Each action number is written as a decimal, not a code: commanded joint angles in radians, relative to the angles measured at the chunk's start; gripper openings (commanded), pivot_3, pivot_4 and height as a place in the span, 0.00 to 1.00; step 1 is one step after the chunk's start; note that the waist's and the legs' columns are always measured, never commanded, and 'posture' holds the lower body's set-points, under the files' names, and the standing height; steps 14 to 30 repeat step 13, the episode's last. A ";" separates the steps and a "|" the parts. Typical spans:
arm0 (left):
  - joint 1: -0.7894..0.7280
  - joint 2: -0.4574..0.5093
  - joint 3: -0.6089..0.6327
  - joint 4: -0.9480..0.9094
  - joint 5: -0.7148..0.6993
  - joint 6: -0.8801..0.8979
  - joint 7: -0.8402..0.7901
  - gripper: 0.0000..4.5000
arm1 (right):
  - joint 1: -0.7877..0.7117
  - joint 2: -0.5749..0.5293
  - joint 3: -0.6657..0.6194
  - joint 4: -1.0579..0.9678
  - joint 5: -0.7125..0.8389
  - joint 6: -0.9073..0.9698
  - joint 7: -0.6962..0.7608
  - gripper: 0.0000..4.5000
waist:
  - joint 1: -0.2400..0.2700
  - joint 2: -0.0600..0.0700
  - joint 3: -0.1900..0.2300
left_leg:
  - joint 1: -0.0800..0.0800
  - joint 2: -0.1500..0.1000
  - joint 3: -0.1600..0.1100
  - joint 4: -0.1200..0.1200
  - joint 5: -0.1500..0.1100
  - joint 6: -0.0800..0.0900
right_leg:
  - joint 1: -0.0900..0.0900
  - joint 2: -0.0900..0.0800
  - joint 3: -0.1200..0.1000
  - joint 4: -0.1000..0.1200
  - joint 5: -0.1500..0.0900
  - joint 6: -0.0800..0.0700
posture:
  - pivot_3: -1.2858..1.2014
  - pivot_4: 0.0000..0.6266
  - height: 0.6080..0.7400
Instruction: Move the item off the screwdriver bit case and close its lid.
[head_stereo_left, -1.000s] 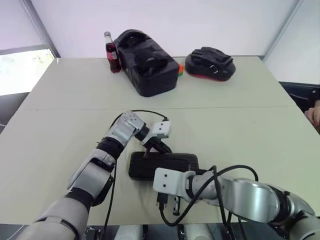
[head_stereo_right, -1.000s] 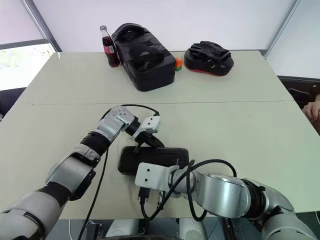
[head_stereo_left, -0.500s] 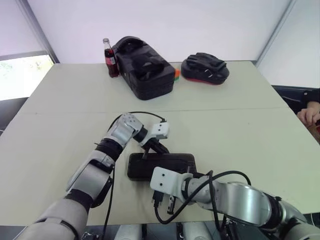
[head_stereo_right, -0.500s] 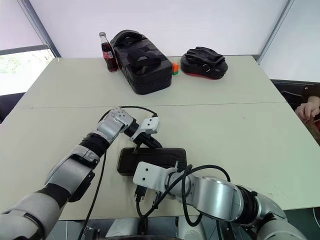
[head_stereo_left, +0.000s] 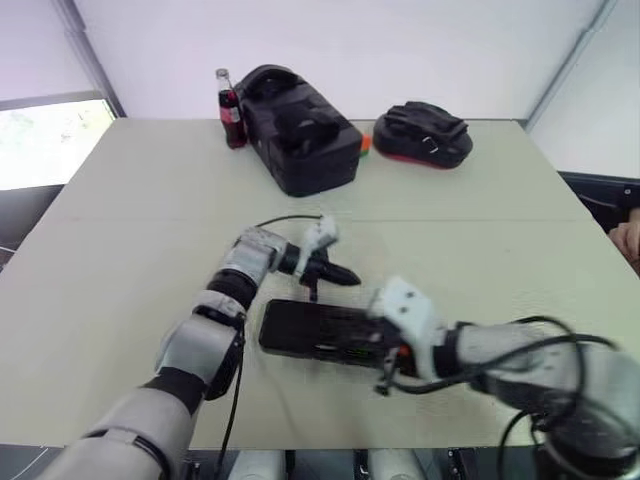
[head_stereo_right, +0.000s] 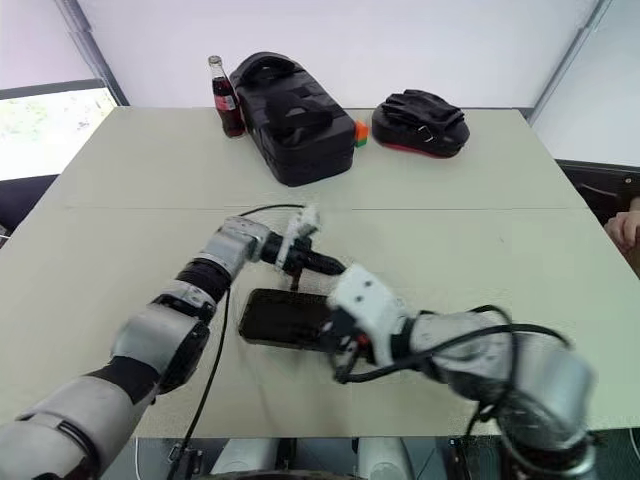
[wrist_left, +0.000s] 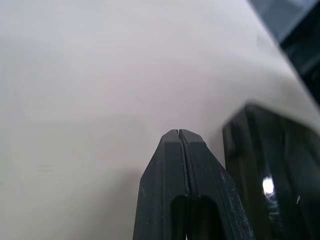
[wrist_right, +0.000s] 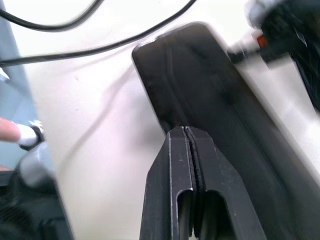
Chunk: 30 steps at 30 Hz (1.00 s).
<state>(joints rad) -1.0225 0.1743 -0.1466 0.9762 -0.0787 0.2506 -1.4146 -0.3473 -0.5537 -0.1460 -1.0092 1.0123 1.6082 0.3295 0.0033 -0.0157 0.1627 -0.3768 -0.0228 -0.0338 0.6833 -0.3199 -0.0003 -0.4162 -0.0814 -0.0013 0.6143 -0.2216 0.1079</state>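
The screwdriver bit case (head_stereo_left: 305, 328) is laid flat on the surface (head_stereo_left: 130, 200), toward its 6 o'clock edge. The left claw (wrist_left: 178, 133) is clenched on nothing, just beside the case's 12 o'clock side. The right claw (wrist_right: 185, 129) is likewise clenched empty, its tips set at the case's edge around 4 o'clock. A bottle (head_stereo_left: 229, 95), a black bag (head_stereo_left: 300, 130) and a dark pouch (head_stereo_left: 420, 132) are seen well apart at 12 o'clock.

bit case (head_stereo_left: 305, 328) end hidden, behind right hand (wrist_right: 185, 130)
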 joint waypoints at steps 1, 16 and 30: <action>0.036 0.081 0.109 -0.241 -0.116 0.168 0.033 0.00 | 0.042 -0.153 -0.214 -0.014 0.184 -0.031 0.121 0.00 | 0.002 0.002 0.002 | 0.000 0.001 0.000 -0.001 0.000 0.000 | -0.001 0.001 0.000 0.001 -0.001 -0.002 | 0.52 0.24 1.00; 0.525 0.342 0.421 -1.115 -0.320 0.611 0.461 0.00 | 0.274 -0.405 -0.189 0.437 -0.306 -0.637 0.278 0.00 | -0.018 0.003 0.004 | -0.008 0.000 0.005 0.000 0.000 -0.001 | -0.011 -0.001 0.004 0.001 -0.001 -0.001 | 0.52 0.24 1.00; 0.525 0.342 0.421 -1.115 -0.320 0.611 0.461 0.00 | 0.274 -0.405 -0.189 0.437 -0.306 -0.637 0.278 0.00 | -0.018 0.003 0.004 | -0.008 0.000 0.005 0.000 0.000 -0.001 | -0.011 -0.001 0.004 0.001 -0.001 -0.001 | 0.52 0.24 1.00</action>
